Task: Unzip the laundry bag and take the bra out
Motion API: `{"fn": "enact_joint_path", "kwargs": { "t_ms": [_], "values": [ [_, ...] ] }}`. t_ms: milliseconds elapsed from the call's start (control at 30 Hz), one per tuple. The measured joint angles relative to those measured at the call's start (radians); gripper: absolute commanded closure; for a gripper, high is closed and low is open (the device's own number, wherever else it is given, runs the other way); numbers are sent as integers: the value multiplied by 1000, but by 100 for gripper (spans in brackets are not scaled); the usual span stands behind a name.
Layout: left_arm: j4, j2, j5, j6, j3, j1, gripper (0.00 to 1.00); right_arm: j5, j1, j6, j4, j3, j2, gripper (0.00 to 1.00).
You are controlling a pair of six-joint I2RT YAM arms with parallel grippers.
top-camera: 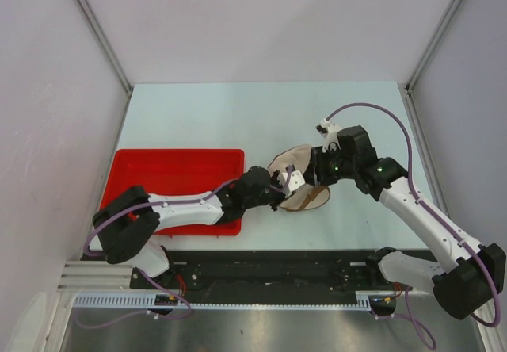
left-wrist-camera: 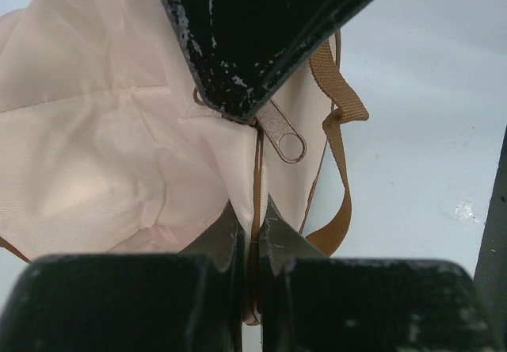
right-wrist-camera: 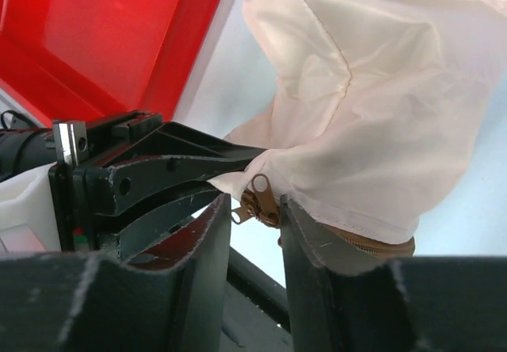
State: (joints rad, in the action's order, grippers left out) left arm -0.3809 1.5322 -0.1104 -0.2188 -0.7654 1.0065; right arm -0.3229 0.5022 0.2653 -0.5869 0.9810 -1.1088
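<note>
Cream laundry bag point(left-wrist-camera: 103, 130) on bench point(top-camera: 238, 106): L gripper point(left-wrist-camera: 252, 217) jaws pinch its seam; R gripper point(right-wrist-camera: 255, 209) jaws part-open astride zip pull point(right-wrist-camera: 260, 201).

The cream laundry bag point(top-camera: 297, 179), crumpled and brown-trimmed, lies on the table point(top-camera: 238, 114), its zipper pull point(left-wrist-camera: 283, 132) showing.

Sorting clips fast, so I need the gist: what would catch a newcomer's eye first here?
Both arms meet mid-table over a cream bag. The left claw is shut on a fold of its fabric, while the brown zip pull sits between the fingers of the right claw. A bright red tray lies to the left.
</note>
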Motion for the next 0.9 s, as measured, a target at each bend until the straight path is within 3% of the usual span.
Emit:
{"fn": "enact_joint_path", "kwargs": {
  "t_ms": [133, 200, 367, 467, 567, 600, 667, 900],
  "values": [
    [12, 8, -2, 0, -13, -1, 100, 25, 4, 2, 0, 0, 0, 70],
    [16, 8, -2, 0, -15, -1, 100, 32, 5, 4, 1, 0, 0, 61],
    [26, 8, -2, 0, -17, -1, 99, 49, 17, 11, 5, 0, -14, 59],
    [34, 8, -2, 0, -18, -1, 100, 85, 39, 11, 8, 0, -30, 63],
    [43, 8, -1, 1, -22, -2, 99, 134, 64, 11, 16, 0, -38, 75],
    [46, 8, -1, 1, -22, -2, 99, 153, 71, 17, 20, 0, -40, 89],
    [47, 8, -1, 4, -23, -2, 100, 180, 78, 24, 25, 0, -43, 100],
    [49, 8, 1, 8, -26, -2, 99, 283, 87, 72, 19, 0, -30, 100]
  ]
}}
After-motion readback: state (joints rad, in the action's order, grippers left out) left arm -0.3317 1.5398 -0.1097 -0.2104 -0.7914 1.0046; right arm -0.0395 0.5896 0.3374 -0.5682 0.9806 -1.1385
